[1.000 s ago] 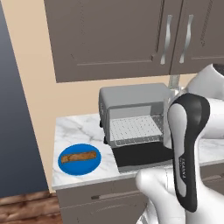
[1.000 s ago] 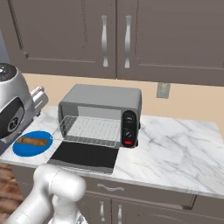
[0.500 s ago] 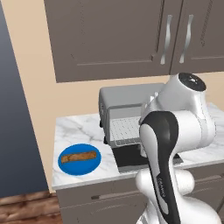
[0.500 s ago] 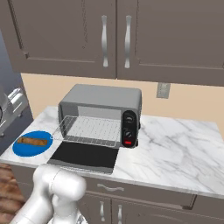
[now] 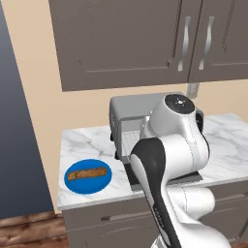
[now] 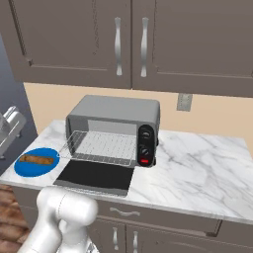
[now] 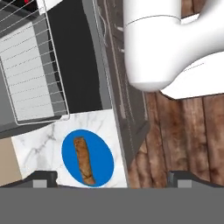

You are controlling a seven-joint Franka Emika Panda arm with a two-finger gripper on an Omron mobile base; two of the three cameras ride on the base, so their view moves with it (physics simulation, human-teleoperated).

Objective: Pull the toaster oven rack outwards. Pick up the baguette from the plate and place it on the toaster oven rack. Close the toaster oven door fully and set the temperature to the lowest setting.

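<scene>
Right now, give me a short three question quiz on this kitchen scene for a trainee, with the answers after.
1. True or false: the door is shut.
2. Where does the baguette lie? A on the rack, B on the plate, C on the bare counter.
3. Fill in: the rack sticks out of the oven above the open ____.

Key
1. False: it is dropped flat in front of the oven.
2. B: it lies on the blue plate, left of the oven.
3. door.

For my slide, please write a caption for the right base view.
Toaster oven with door open and rack pulled out; baguette on the blue plate beside it.
</scene>
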